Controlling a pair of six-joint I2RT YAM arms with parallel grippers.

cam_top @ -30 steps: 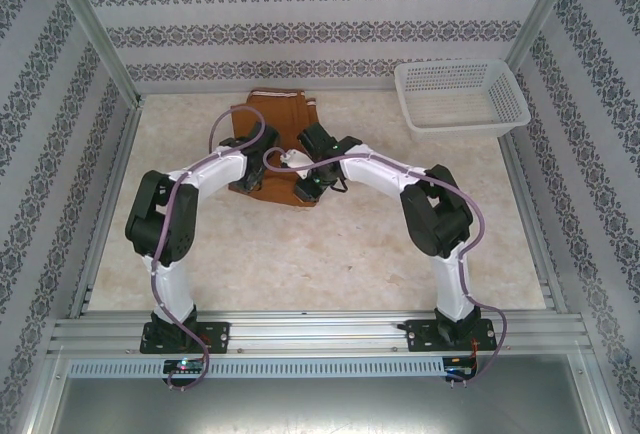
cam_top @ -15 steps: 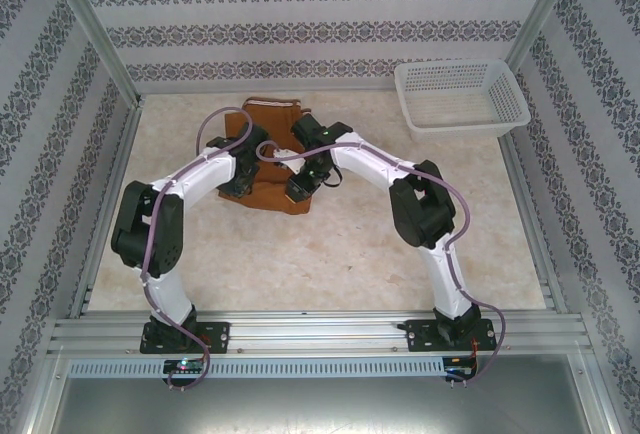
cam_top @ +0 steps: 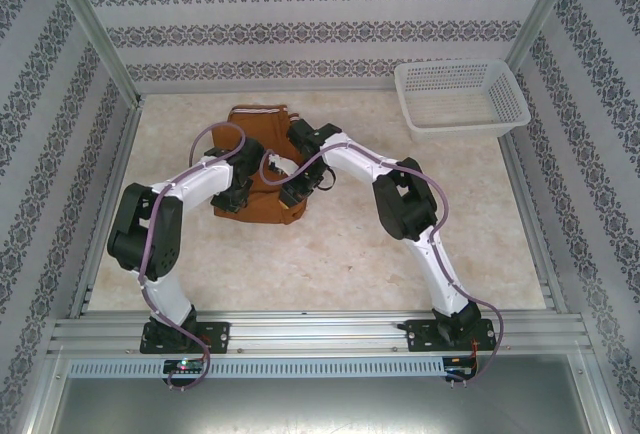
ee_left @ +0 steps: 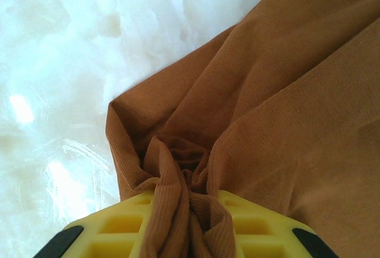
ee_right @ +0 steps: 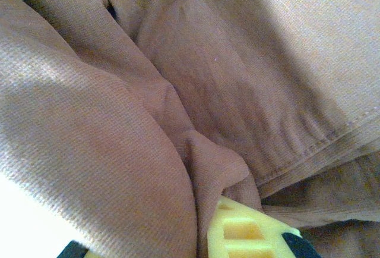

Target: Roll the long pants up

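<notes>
Long pants (cam_top: 260,126) lie far-centre on the table (cam_top: 330,254), left of the white basket (cam_top: 462,127), mostly flat, with only the near end gathered. Judged partway: near end lifted, far part flat and unrolled. Left gripper (ee_left: 187,210) clamped on a bunched pleat at a corner; right gripper (ee_right: 160,240) pinching a thick fold. Cloth rust-brown, soft, creased; stitched hem showing.

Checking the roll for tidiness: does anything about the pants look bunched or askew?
Yes: the long pants are bunched at the near end, not smoothly rolled; cloth beside one corner is gathered into a puckered wad pinched in the left pincer.
</notes>
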